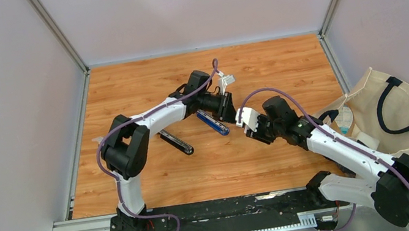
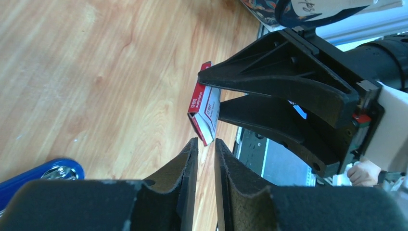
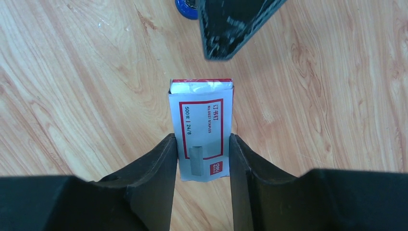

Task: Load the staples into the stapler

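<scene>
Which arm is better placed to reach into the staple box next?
Left. The left claw, slightly open and empty, faces the open end of the staple box; the right claw is clamped on that box.

The top camera looks steeply down from above the near edge over the whole counter, while the wrist cameras sit close behind the left fingers and right fingers, facing each other and sharing the staple box.
</scene>
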Action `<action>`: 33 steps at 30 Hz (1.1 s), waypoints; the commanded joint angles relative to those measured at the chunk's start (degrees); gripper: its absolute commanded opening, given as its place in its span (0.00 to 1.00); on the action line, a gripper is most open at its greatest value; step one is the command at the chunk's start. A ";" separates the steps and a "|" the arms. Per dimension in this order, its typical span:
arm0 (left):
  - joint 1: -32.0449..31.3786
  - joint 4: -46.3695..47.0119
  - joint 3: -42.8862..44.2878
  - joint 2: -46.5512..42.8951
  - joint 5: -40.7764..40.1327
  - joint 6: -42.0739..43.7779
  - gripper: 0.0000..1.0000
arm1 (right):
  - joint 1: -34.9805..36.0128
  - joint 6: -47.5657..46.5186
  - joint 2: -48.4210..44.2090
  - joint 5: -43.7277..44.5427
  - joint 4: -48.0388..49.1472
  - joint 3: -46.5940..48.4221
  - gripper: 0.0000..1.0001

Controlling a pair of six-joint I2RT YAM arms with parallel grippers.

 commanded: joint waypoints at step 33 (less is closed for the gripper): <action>-2.83 -0.37 3.02 3.69 0.84 0.40 0.32 | -0.15 0.91 -2.68 -2.41 0.94 1.07 0.42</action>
